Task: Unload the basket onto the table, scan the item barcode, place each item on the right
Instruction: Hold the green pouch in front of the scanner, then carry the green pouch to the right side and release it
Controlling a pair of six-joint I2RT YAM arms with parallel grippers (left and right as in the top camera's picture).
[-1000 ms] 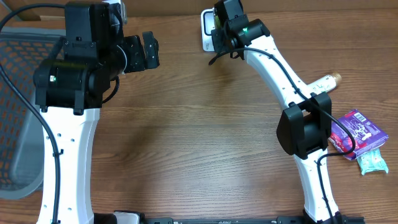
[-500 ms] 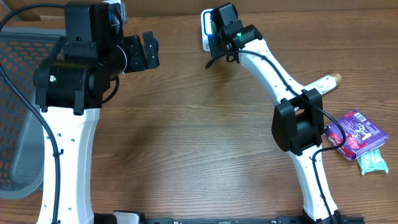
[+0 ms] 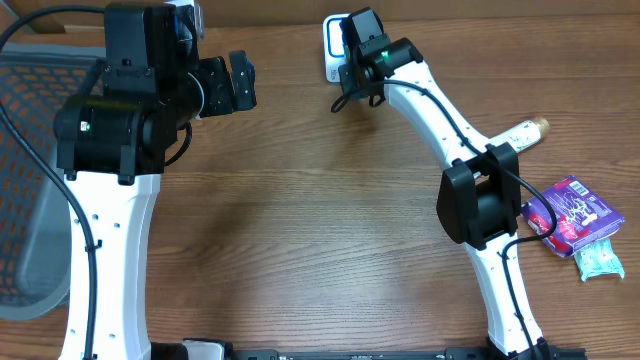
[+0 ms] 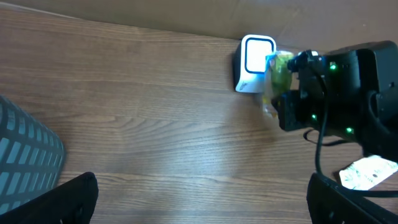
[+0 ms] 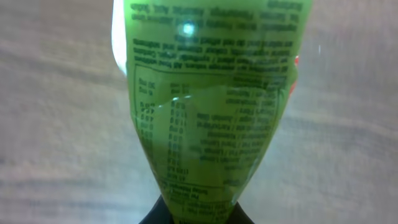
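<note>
A green printed packet [image 5: 211, 106] hangs pinched at its lower end in my right gripper [image 5: 196, 218], which is shut on it. The left wrist view shows the same packet [image 4: 278, 65] held just in front of the white barcode scanner [image 4: 256, 56] with its blue-lit face. Overhead, the right gripper [image 3: 350, 52] sits at the scanner [image 3: 329, 45] near the table's back edge. No barcode can be made out on the packet's blurred print. My left gripper [image 3: 240, 80] hovers at the back left, jaws wide open and nothing between them [image 4: 202, 211].
A purple packet [image 3: 570, 212] and a teal one [image 3: 600, 262] lie at the right edge. A white and tan item [image 3: 525, 131] lies behind them, partly under the right arm. A grey plastic basket [image 3: 30, 200] stands at the table's left side.
The right gripper has moved down a little, lowering the green packet beside the scanner, and is still moving. The left arm has not moved.
</note>
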